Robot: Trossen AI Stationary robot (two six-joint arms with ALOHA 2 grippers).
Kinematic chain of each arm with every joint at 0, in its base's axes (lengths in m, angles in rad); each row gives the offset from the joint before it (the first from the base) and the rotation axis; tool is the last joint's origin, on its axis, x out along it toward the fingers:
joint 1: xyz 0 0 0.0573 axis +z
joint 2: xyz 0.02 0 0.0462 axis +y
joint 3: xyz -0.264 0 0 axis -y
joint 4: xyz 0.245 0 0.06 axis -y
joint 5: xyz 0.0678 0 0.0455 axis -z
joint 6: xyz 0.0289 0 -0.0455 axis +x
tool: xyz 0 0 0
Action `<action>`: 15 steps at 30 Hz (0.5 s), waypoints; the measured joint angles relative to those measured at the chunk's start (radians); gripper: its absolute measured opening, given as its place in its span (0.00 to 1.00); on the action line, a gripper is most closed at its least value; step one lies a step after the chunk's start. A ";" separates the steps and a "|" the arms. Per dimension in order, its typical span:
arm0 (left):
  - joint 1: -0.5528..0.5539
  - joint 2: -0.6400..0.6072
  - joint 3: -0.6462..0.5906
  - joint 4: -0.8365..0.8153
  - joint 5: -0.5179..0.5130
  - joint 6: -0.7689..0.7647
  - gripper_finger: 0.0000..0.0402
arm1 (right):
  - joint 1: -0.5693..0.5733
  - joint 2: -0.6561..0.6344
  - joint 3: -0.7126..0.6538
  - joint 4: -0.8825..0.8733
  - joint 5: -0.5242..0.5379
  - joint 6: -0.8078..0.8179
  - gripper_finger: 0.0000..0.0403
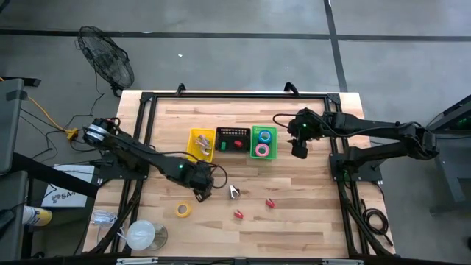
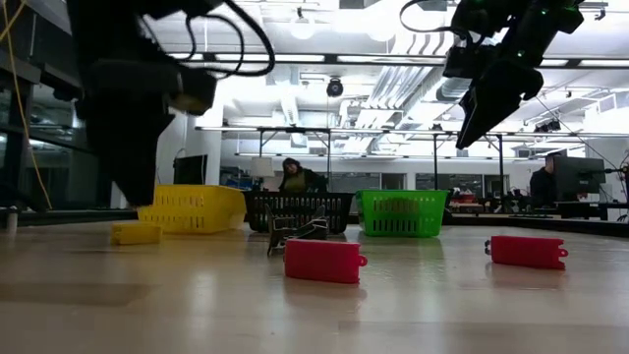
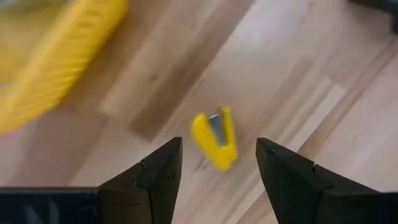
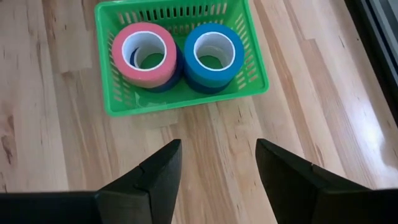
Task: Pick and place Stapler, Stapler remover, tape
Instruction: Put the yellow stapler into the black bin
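The left gripper [image 3: 217, 163] is held with jaws apart directly over a small yellow stapler [image 3: 215, 137] lying on the table [image 1: 309, 221], apparently lined up for a pick. The right gripper [image 4: 217, 163], jaws likewise apart and empty, is held beside the green bin [image 4: 256, 74], judged to be waiting. Pink tape [image 4: 144, 53] and blue tape [image 4: 212, 52] are stacked in that bin. Staple removers [image 1: 205, 147] lie in the yellow bin [image 1: 193, 135]; a red stapler [image 1: 238, 143] lies in the black bin [image 1: 229, 133]. Yellow tape [image 1: 182, 210], two red staplers [image 1: 239, 214] and a loose remover [image 1: 234, 192] are left on the table.
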 joint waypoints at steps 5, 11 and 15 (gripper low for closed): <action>-0.002 -0.004 -0.074 0.111 0.024 -0.056 0.50 | 0.000 0.000 0.000 0.000 0.000 0.002 0.49; -0.002 -0.004 -0.075 0.099 -0.007 -0.074 0.50 | 0.000 0.000 0.000 0.000 0.000 0.002 0.49; -0.002 0.016 -0.075 0.097 -0.006 -0.076 0.50 | 0.000 0.000 0.000 0.000 0.000 0.002 0.49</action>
